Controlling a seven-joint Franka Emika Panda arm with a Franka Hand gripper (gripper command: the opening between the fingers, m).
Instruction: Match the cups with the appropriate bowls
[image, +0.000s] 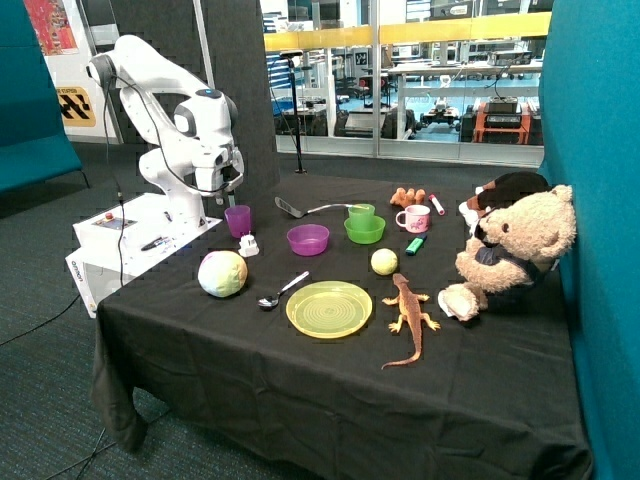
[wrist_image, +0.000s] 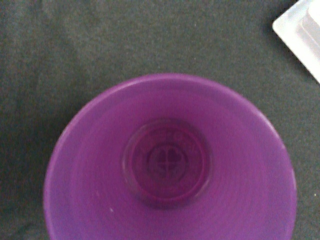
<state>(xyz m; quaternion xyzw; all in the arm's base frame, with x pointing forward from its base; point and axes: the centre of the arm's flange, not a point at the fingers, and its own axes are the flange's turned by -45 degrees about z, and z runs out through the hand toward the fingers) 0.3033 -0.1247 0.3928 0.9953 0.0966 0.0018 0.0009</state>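
One translucent purple cup (wrist_image: 170, 160), upright, empty.

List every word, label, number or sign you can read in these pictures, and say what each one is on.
Nothing can be read for certain.
Purple cup: an embossed round mark with ring lettering on its inner bottom, too blurred to read.
Robot base box: small dark lettering along its edge, too small to read.
Yellow and black sign on the wall behind the arm: no legible text.
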